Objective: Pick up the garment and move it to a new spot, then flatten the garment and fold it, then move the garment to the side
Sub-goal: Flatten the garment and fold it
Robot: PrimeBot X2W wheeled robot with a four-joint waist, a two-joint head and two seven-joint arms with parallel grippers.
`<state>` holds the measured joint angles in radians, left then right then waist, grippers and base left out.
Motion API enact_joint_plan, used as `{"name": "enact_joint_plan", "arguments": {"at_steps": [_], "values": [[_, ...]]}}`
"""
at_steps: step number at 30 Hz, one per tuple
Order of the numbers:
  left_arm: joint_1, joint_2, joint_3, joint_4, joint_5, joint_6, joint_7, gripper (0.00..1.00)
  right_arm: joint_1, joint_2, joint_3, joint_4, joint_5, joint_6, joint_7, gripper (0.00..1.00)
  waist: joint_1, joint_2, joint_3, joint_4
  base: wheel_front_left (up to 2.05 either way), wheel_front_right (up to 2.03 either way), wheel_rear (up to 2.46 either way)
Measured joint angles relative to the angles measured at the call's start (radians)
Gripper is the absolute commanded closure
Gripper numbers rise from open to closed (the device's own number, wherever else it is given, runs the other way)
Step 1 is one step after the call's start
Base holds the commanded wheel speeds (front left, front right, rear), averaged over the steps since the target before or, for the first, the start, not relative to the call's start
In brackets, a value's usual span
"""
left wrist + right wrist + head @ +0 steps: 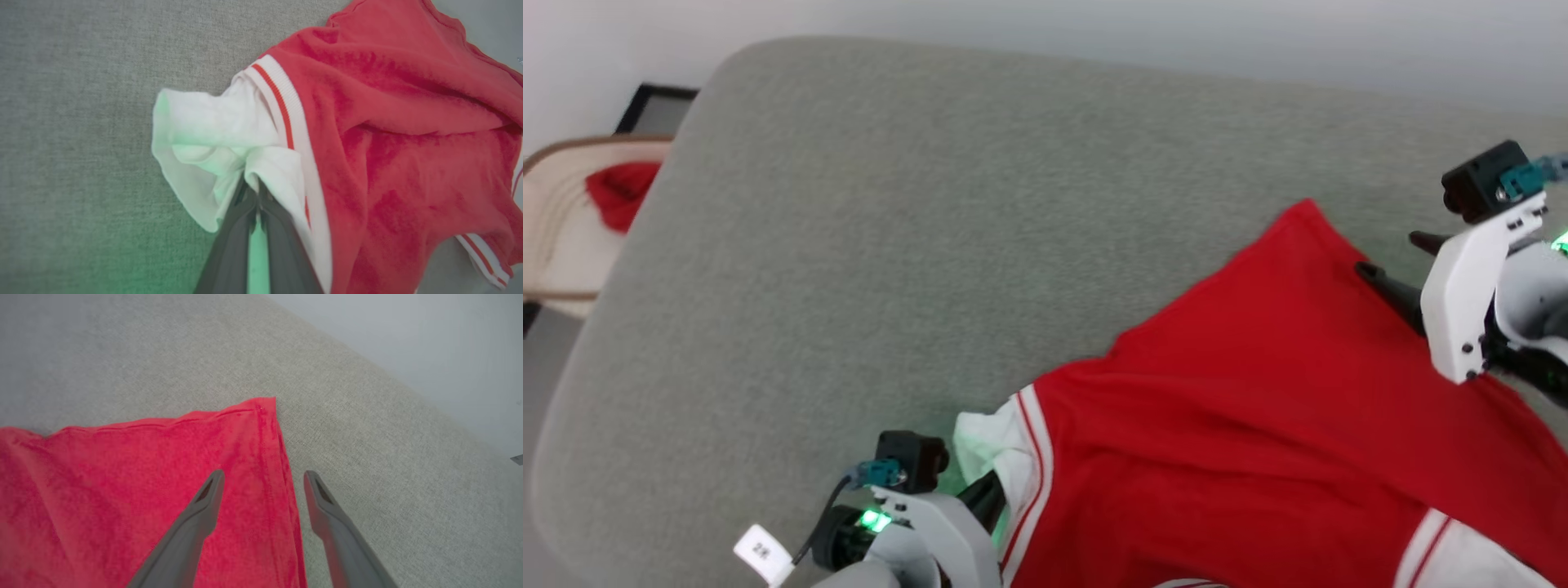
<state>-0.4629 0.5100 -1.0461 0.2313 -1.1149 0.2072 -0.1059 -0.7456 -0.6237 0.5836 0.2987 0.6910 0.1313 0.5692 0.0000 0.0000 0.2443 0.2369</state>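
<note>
Garment (1258, 408): red shirt with white sleeves and stripey trim, lying rumpled on the grey cushion (890, 245), over on its near right part.
Left gripper (254, 185): fingers squeezed together on the bunched white sleeve (212, 134), right beside the striped trim, at the cushion's near side.
Right gripper (263, 477): fingers spread wide, nothing clamped. One sits over the red cloth, the other over bare cushion, so they straddle the shirt's side edge.
Hem corner (267, 404): pretty flat on the cushion, pointing toward its far side.
Past the cushion's left end: a pale basket (556, 245) with something red (621, 192) in it.
</note>
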Motion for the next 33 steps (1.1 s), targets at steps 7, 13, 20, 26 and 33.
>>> {"name": "enact_joint_plan", "arguments": {"at_steps": [7, 13, 20, 26, 33], "values": [[-0.04, -0.062, -0.016, 0.052, 0.013, -0.038, -0.006, 1.0, -0.16, -0.006, 0.14, 0.217, 0.047, 0.0, -0.006, 0.0, 0.0, 0.0, 0.05, 0.079, 0.0, 0.0, 0.0], [-0.065, -0.105, -0.022, 0.087, 0.018, -0.067, -0.018, 1.0, -0.254, 0.002, 0.253, 0.345, 0.096, 0.0, 0.008, 0.0, 0.0, 0.0, 0.09, 0.134, 0.0, 0.0, 0.0], [-0.082, -0.141, -0.027, 0.12, 0.018, -0.094, -0.027, 1.0, -0.332, 0.002, 0.352, 0.442, 0.166, 0.0, 0.032, 0.0, 0.0, 0.0, 0.118, 0.179, 0.0, 0.0, 0.0], [-0.084, -0.157, -0.027, 0.143, 0.016, -0.105, -0.035, 1.0, -0.381, 0.013, 0.388, 0.518, 0.245, 0.0, 0.123, 1.0, 0.0, 0.0, 0.129, 0.197, 0.0, 0.0, 0.0], [-0.083, -0.157, -0.023, 0.158, 0.006, -0.11, -0.04, 1.0, -0.408, 0.04, 0.41, 0.569, 0.286, 0.0, 0.133, 1.0, 0.0, 0.0, 0.12, 0.183, 0.0, 0.0, 0.0]]}}
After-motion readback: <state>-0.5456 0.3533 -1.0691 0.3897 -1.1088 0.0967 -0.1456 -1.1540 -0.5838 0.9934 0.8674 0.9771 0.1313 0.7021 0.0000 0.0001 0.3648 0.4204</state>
